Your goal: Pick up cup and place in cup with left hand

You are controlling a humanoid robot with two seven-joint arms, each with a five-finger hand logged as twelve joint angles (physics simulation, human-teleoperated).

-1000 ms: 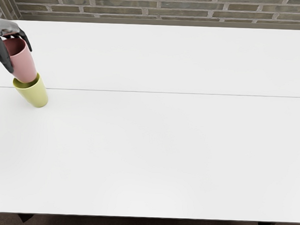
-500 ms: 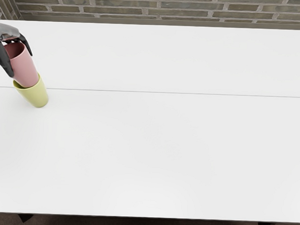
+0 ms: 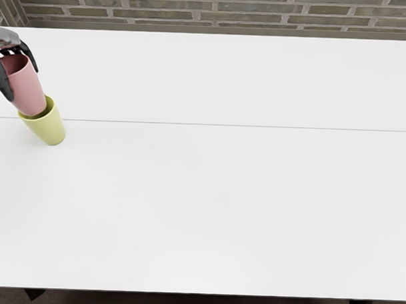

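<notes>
My left hand (image 3: 20, 72) reaches in at the upper left edge of the head view, its dark fingers around the upper part of a pink cup (image 3: 28, 89). The pink cup's lower end is at the mouth of the yellow-green cup (image 3: 49, 128), toward the left of its opening; how far it is inside cannot be told. The yellow-green cup stands on the table, with part of its inner wall showing to the right of the pink cup. The right hand is out of view.
The white table (image 3: 215, 192) has a thin seam running across it. A brick wall (image 3: 221, 12) rises behind its far edge.
Compared with half a second ago, my left hand and the pink cup have shifted slightly left and a little up the picture. The yellow-green cup looks about the same.
</notes>
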